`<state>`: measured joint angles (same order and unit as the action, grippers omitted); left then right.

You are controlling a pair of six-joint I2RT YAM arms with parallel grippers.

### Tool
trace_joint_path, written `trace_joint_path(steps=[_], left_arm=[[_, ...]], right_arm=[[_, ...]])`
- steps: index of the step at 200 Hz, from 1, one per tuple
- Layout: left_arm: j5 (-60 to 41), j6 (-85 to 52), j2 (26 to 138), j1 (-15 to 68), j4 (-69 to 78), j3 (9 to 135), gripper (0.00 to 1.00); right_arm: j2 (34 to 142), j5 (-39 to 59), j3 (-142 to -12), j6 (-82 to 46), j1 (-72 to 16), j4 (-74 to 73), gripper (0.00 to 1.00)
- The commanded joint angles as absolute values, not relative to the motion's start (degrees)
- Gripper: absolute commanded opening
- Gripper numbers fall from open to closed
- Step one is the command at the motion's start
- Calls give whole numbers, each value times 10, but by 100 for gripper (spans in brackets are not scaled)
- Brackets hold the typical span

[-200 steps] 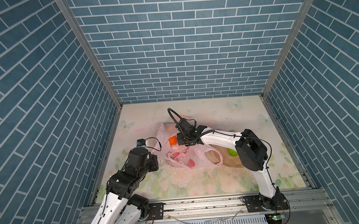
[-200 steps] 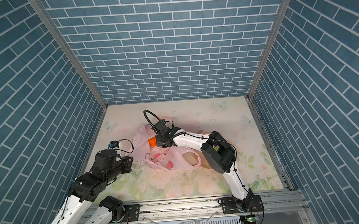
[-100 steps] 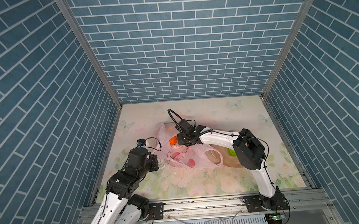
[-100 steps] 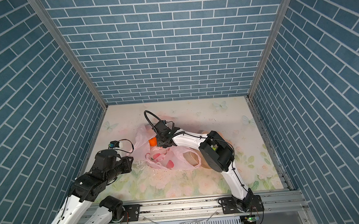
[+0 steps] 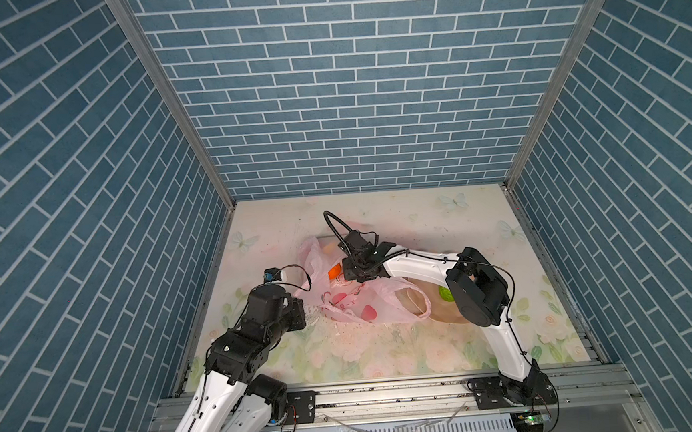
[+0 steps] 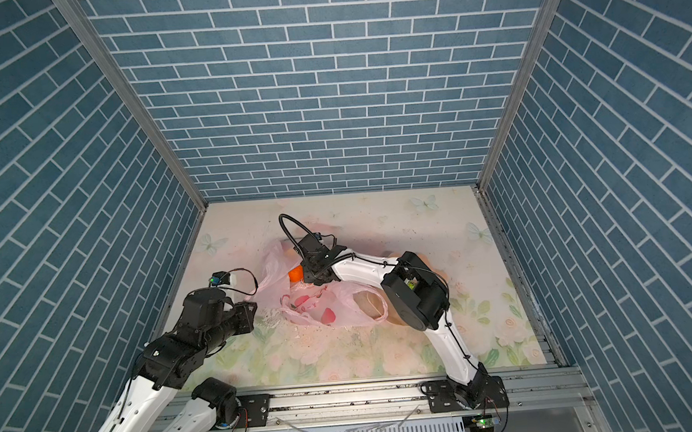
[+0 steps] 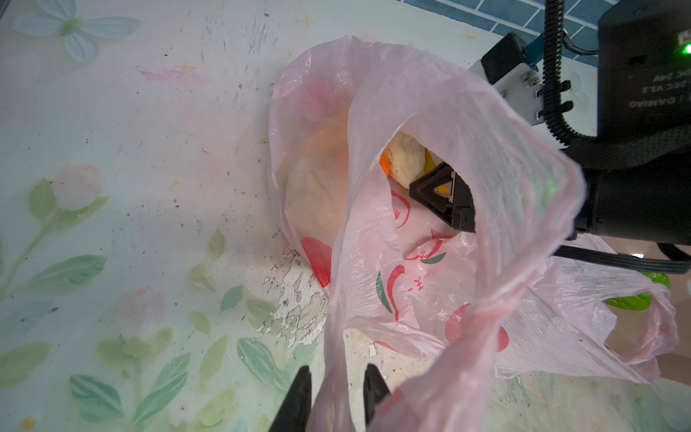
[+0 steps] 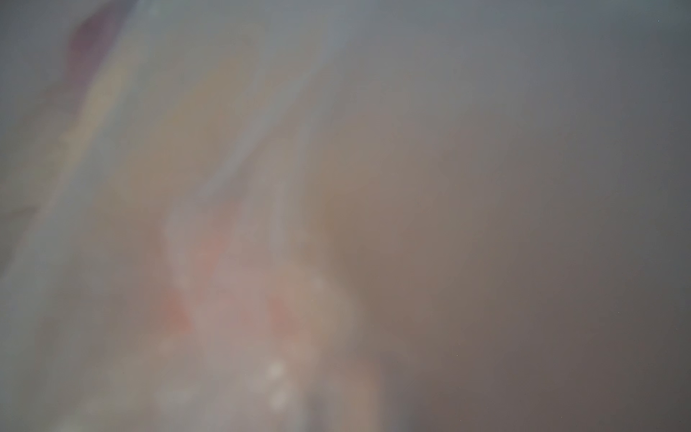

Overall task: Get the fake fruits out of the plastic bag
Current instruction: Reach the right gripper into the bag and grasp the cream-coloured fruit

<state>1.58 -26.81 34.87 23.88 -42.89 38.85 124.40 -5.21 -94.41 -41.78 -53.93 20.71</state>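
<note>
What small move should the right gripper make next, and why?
Probably close on the cream lump: the right gripper already sits inside the bag mouth beside that lump, and the left gripper holds the bag open by a handle.

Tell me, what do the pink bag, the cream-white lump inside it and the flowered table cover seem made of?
Pink bag: thin plastic film, slightly glossy; translucent and crinkled.
Cream-white lump: probably foam or matte plastic; dull, speckled skin.
Flowered table cover: likely a printed film; scratched, with the print flaking in one patch.
</note>
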Motion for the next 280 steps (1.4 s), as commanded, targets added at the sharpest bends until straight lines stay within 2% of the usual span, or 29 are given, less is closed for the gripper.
trace_joint_path(steps=[1,31,40,62,104,188,280], left_arm=[[15,-268,346,238,-429,385,27],[15,-268,346,237,-429,385,27],[15,-268,345,237,-429,385,27],[15,-269,345,238,-429,385,27],[15,-269,344,238,-430,385,27],[15,-269,345,238,-429,385,27],[16,-269,343,237,-430,385,27]], right_arm=[[1253,-50,-978,-434,-536,219,22],[1252,-49,-979,-434,-536,220,18],[1252,-49,-980,-434,-536,220,14],[1253,-49,-981,-435,-535,222,14],[1252,-50,-983,-435,-535,226,23],[1281,-41,-993,-438,-533,226,24],[1271,-43,-986,-436,-533,225,6]])
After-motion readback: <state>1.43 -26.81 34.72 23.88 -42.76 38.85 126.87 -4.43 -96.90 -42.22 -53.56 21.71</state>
